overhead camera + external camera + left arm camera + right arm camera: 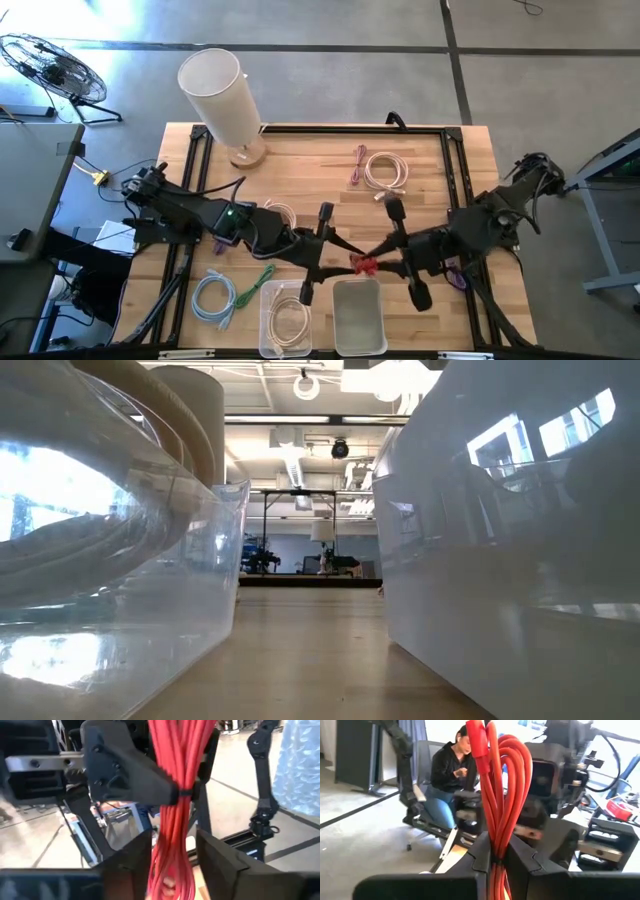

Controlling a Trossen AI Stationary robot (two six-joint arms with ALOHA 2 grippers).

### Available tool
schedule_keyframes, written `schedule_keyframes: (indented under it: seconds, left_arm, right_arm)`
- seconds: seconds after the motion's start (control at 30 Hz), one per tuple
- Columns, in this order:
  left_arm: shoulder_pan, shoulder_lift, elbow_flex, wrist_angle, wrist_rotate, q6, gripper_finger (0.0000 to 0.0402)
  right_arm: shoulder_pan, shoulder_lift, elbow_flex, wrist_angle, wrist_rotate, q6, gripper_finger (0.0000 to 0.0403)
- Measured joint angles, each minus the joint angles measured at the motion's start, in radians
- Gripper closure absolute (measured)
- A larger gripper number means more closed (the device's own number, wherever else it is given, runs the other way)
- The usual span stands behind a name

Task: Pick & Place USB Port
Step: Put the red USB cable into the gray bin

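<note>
We see the red cable (365, 264) bunched up in the air, between both arms, high above the table.

R gripper (499, 851) is pinched tight on the red cable; the bundle stands up between its fingers. L gripper (172, 851) has its fingers apart w/ a gap on each side, and the cable hangs in the gap. It is not squeezing it.

Other stuff on the table (420, 150): a 2nd clear bin (283, 320) w/ a white cable coiled in it, right beside the empty bin. A light blue cable (215, 298) and a green cable (254, 282) lie near it on the L side. A white cable (386, 171) and a purple cable (358, 163) lie at the far side. A tall white tube (222, 98) stands at the far L corner.

Both arms crowd the space over the bins. A person (451, 767) sits in a chair beyond the table.
</note>
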Motion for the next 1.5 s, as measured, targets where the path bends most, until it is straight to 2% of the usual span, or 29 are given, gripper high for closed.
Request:
schedule_keyframes:
  seconds: [0.1,0.23,0.37,0.53,0.6,0.73,0.83,0.9,1.07,1.2,1.33,1.5]
  left_arm:
    - [0.0,-0.011,0.0,-0.005,0.039,-0.021,0.0216]
    - [0.0,-0.039,0.0,-0.057,0.055,-0.021,0.0202]
    - [0.0,-0.08,0.0,-0.158,0.017,-0.017,0.0204]
    - [0.0,-0.118,0.0,-0.215,-0.034,-0.014,0.0209]
    - [0.0,-0.133,0.0,-0.224,-0.034,-0.013,0.0209]
    - [0.0,-0.15,0.001,-0.231,-0.034,-0.013,0.0209]
    - [0.0,-0.156,0.0,-0.246,-0.022,-0.014,0.0209]
    - [0.0,-0.166,0.0,-0.267,-0.011,-0.014,0.0209]
    - [0.0,-0.192,0.0,-0.342,0.028,-0.015,0.0209]
    - [-0.001,-0.219,0.0,-0.445,0.047,-0.025,0.0209]
    - [0.0,-0.252,0.0,-0.529,0.099,-0.048,0.0209]
    - [-0.001,-0.294,0.0,-0.621,0.153,-0.076,0.0209]
  right_arm:
    - [0.051,-0.016,0.0,-0.041,0.058,0.035,0.0379]
    - [0.147,-0.043,0.0,-0.147,0.169,0.154,0.0379]
    - [0.207,-0.05,0.0,-0.323,0.206,0.476,0.0379]
    - [0.219,-0.03,0.0,-0.552,0.154,0.872,0.0379]
    - [0.209,-0.017,0.0,-0.583,0.055,0.949,0.0379]
    - [0.192,0.009,0.0,-0.516,-0.22,0.962,0.0379]
    - [0.167,0.03,0.0,-0.441,-0.32,0.954,0.0379]
    - [0.139,0.048,0.0,-0.412,-0.344,0.961,0.0379]
    - [0.071,0.123,0.0,-0.395,-0.34,1.026,0.0379]
    - [0.046,0.194,0.0,-0.3,-0.32,1.107,0.0379]
    - [0.032,0.258,0.0,-0.213,-0.244,1.231,0.0379]
    - [0.048,0.338,0.0,-0.217,-0.11,1.457,0.0379]
